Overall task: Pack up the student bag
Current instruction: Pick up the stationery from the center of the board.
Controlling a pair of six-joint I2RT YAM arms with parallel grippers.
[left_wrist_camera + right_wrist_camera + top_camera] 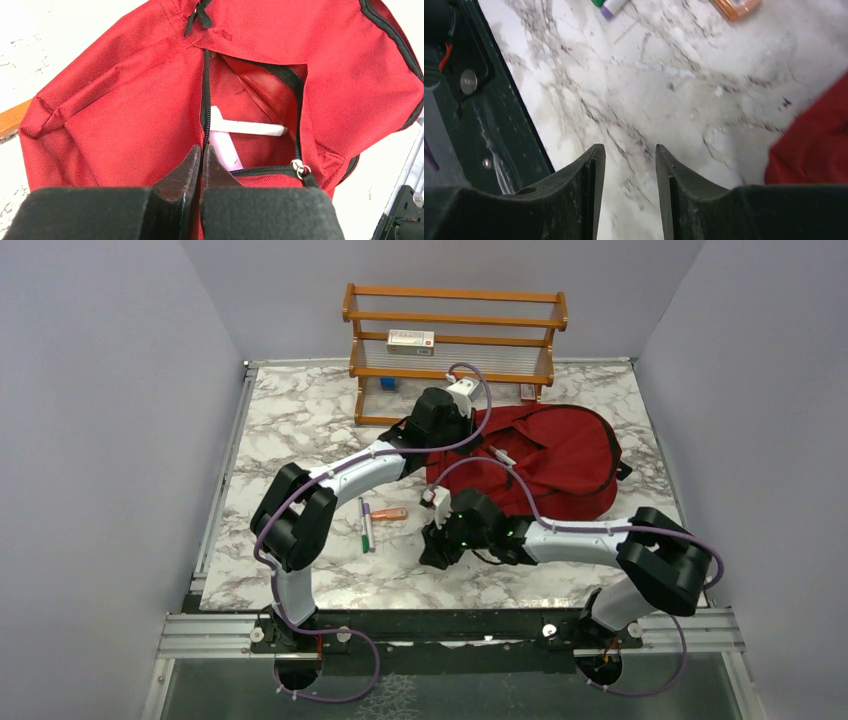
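The dark red student bag (545, 460) lies flat at the back right of the marble table. My left gripper (202, 152) is shut on the black zipper edge of its open front pocket (250, 100), holding that edge at the bag's left end (445, 445). Inside the pocket lie a white pen (250, 128) and a pale pink item (225, 150). The zip pull (298, 167) sits at the pocket's front left corner. My right gripper (629, 155) is open and empty just above bare marble, in front of the bag (814, 145) and near the table's front edge (437, 548).
A green and a purple marker (367, 525) and an orange item (390, 514) lie left of my right gripper. A wooden shelf rack (455, 365) at the back holds a white box (411, 340) and a blue item (388, 383). The dark frame rail (469, 100) borders the table.
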